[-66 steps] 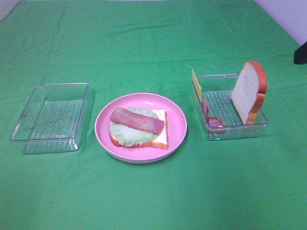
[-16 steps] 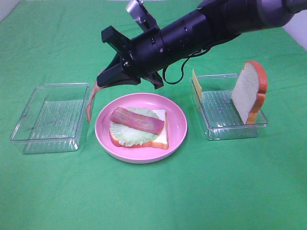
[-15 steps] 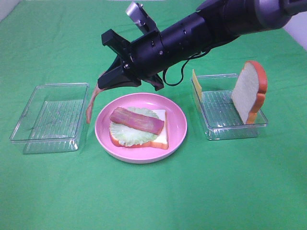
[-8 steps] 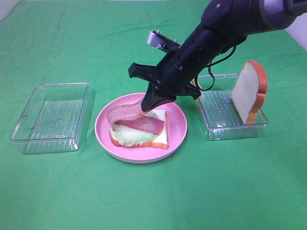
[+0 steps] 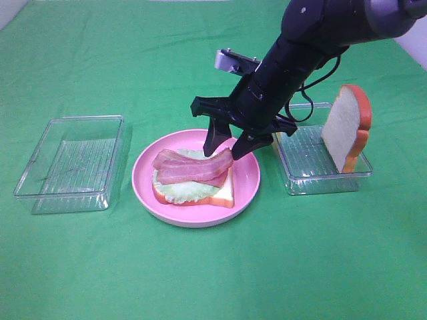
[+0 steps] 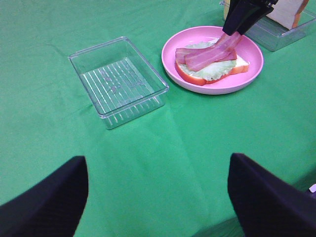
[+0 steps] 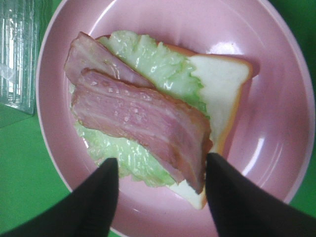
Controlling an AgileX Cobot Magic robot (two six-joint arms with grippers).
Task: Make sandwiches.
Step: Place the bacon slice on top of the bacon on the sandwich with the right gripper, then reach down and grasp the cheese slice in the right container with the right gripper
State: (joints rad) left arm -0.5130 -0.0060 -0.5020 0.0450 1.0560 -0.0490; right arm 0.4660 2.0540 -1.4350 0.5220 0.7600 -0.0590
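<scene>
The right pincer (image 5: 228,143) hangs low over the plate, jaws apart, one finger on each side of the end of the top bacon strip (image 5: 195,171). In the right wrist view its fingers (image 7: 96,200) flank that end; the strip comes close to one of them, but I cannot tell whether they touch.

The top bacon strip lies slantwise on the lower strip (image 5: 165,159), partly covering it. Both rest on the lettuce (image 5: 179,189), which sits on a bread slice (image 5: 223,189) with an orange-brown crust. This open sandwich (image 7: 148,113) lies flat in the middle of the pink plate (image 5: 249,175).

Just beside the plate, on the right arm's side, stands a clear tray (image 5: 327,179). A second slice (image 5: 343,127) stands on edge in it, leaning against the far corner.

On the plate's other side, a little apart, is another clear tray (image 5: 70,163).

Everything stands on the bench's green cloth (image 5: 200,267).

The left pincer (image 6: 155,165) is held above the cloth well away from the plate, its jaws wide apart with nothing between them.
</scene>
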